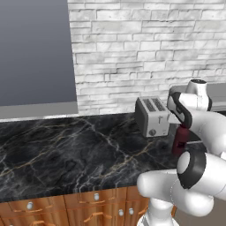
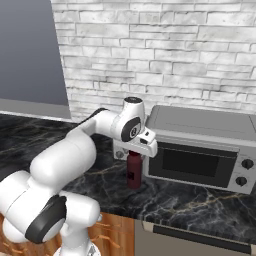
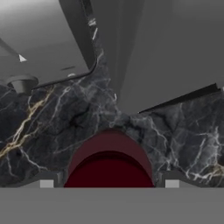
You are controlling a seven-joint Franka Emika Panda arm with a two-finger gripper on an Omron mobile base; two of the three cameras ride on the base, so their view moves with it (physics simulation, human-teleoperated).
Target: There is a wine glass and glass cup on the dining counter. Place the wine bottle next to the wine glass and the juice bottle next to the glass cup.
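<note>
Juice bottle: you have the short dark maroon juice bottle (image 2: pixel 133 172) standing upright on the black marble tabletop (image 1: pixel 66 150), in the gap between the toaster and the oven. From the left base camera its body (image 1: pixel 180 139) shows just right of the toaster, partly behind the arm. In the hand camera you look straight down on its round maroon top (image 3: pixel 109 164).

Fingers: your gripper (image 2: pixel 134 155) sits directly over the bottle, with the hand covering the bottle's top. In the hand camera the two fingers (image 3: pixel 46 183) stand one on each side of the maroon top, near its edges. You cannot tell from these pictures whether they press on the bottle or only flank it.

Arm: your white arm (image 2: pixel 70 155) reaches from the near side, across the tabletop, to the bottle, with the wrist bent down.

Toaster: a silver two-slot toaster (image 1: pixel 152 115) stands just left of the bottle, towards the far wall. Its round knob and front show at the upper left of the hand camera.

Oven: a grey countertop oven (image 2: pixel 200 150) with a dark glass door and two knobs stands just right of the bottle.

Tabletop: black with white and gold veins, on wood drawer fronts (image 1: pixel 66 207) with metal knobs along the near side.

Wall: white brick wall (image 2: pixel 175 55) behind the appliances, with a flat grey panel (image 1: pixel 35 53) to the far left.
</note>
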